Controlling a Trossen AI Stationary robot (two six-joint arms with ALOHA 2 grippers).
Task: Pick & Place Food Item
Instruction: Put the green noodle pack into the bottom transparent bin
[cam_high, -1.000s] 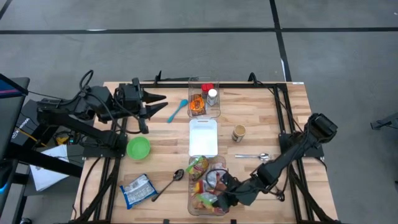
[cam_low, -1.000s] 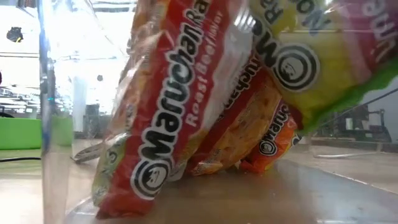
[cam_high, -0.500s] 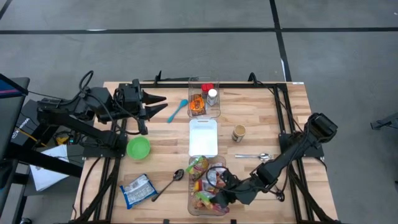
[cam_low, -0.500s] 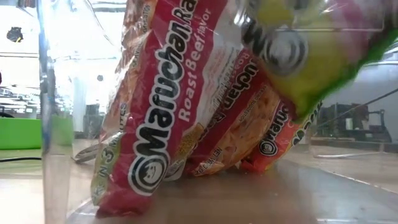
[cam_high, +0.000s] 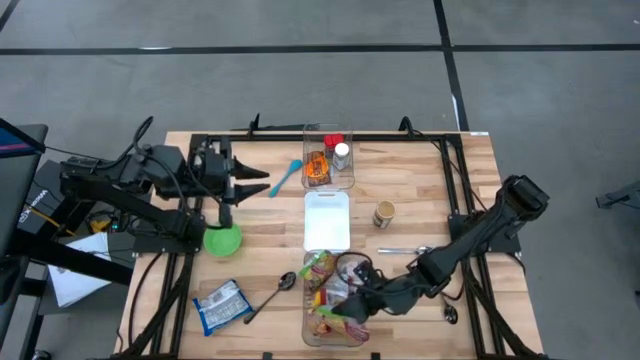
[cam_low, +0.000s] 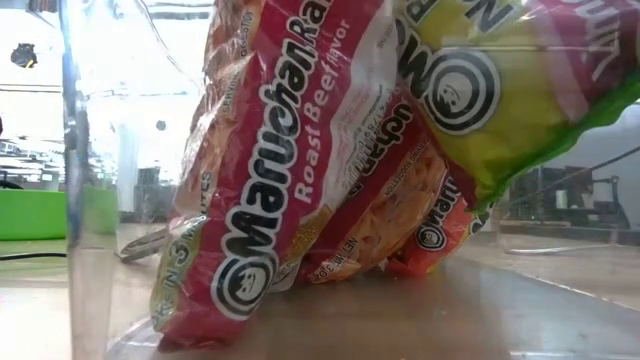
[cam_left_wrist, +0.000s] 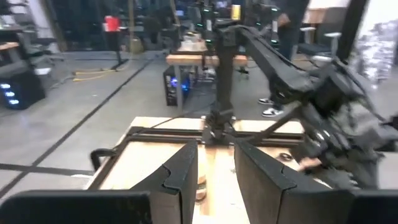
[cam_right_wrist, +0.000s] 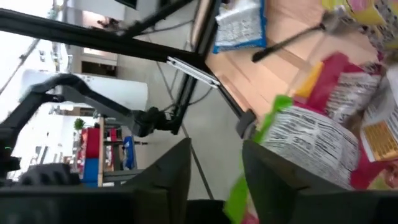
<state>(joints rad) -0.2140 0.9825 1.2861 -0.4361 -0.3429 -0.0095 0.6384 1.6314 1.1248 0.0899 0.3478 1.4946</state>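
A clear bin (cam_high: 312, 335) at the table's near middle holds several ramen packets. My right gripper (cam_high: 343, 311) reaches into it from the right and is letting go of a green ramen packet (cam_right_wrist: 303, 144), which also shows in the low view (cam_low: 520, 80). A red Roast Beef packet (cam_low: 270, 170) stands on its lower end on the bin floor, leaning on an orange packet (cam_low: 400, 210). My left gripper (cam_high: 266, 182) hovers open and empty over the table's far left; it also shows in the left wrist view (cam_left_wrist: 215, 177). My right gripper has the green packet's edge (cam_right_wrist: 237, 188) between its two parting fingers. The fingers come slanting down from the table's right side. The packet is raised in the bin, above the red and orange packets (cam_low: 470, 190); whether it touches them I cannot tell.
A second clear bin (cam_high: 328, 158) with jars stands at the far middle, a white lid (cam_high: 327, 222) between the bins. A blue spoon (cam_high: 285, 177), green bowl (cam_high: 222, 238), can (cam_high: 384, 214), metal spoon (cam_high: 405, 251), black spoon (cam_high: 268, 298) and blue snack bag (cam_high: 222, 305) lie around.
My right gripper has risen a little over the near bin and is now letting go of the green packet. The red Roast Beef packet has tipped more upright. My left gripper has shifted a little toward the near edge.
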